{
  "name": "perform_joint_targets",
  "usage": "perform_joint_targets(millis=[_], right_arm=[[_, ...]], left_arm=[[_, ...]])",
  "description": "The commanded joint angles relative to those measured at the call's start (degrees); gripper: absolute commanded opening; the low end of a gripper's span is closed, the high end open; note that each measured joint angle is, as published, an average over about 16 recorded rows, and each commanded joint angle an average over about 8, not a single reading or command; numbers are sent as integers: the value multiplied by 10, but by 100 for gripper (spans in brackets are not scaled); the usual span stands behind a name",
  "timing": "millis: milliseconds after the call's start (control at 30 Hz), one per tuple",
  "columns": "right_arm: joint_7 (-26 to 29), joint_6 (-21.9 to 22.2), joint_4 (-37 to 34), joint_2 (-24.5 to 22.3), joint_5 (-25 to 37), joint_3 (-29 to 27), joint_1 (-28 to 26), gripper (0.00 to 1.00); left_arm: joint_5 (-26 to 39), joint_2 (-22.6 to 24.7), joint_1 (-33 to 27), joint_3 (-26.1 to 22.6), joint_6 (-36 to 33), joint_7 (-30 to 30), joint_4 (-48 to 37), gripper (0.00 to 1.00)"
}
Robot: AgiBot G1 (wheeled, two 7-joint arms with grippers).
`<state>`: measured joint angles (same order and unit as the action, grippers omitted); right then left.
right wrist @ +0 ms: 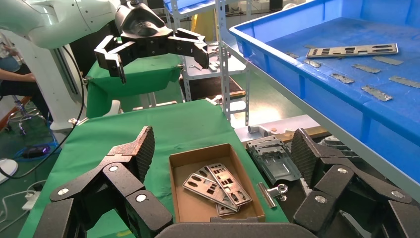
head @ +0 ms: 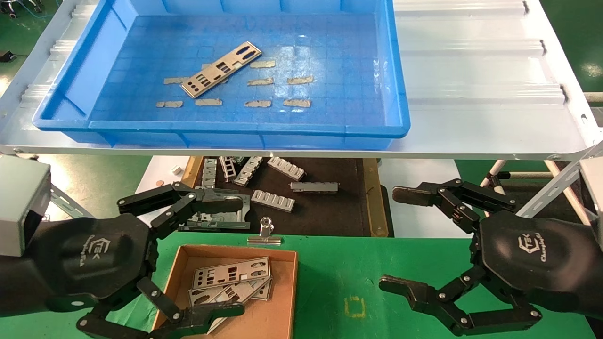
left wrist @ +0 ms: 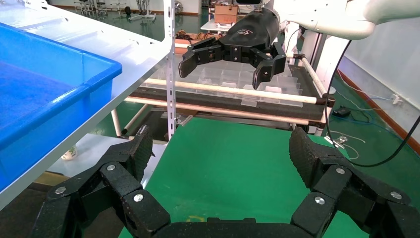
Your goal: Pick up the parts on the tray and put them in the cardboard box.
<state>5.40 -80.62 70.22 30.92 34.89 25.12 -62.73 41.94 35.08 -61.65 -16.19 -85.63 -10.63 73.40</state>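
One part [head: 221, 69] left in the tray [head: 395, 84], long axis toward 2 o'clock — at 12 from the left gripper [head: 226, 254], nearer, spread empty over the box [head: 282, 301]; right gripper [head: 400, 240] spread too.

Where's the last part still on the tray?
In the head view, the part lies at an angle on the left half of the tray floor, among the tape strips, on the shelf above the box.
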Motion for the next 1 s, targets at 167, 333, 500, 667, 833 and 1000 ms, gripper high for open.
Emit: perform_joint_targets(millis=[167, 333, 500, 667, 833, 1000], right_arm=[[0, 0, 0, 0, 0, 0, 0, 100], [0, 0, 0, 0, 0, 0, 0, 100], [0, 0, 0, 0, 0, 0, 0, 84], [0, 0, 0, 0, 0, 0, 0, 27], [0, 0, 0, 0, 0, 0, 0, 0], [0, 0, 0, 0, 0, 0, 0, 0]], left_arm=[[0, 0, 0, 0, 0, 0, 0, 100], [0, 0, 0, 0, 0, 0, 0, 100], [0, 0, 0, 0, 0, 0, 0, 100], [0, 0, -1, 1, 1, 1, -1, 100], [9, 10, -23, 3, 18, 6, -18, 100], [38, 37, -86, -3, 53, -4, -69, 100]])
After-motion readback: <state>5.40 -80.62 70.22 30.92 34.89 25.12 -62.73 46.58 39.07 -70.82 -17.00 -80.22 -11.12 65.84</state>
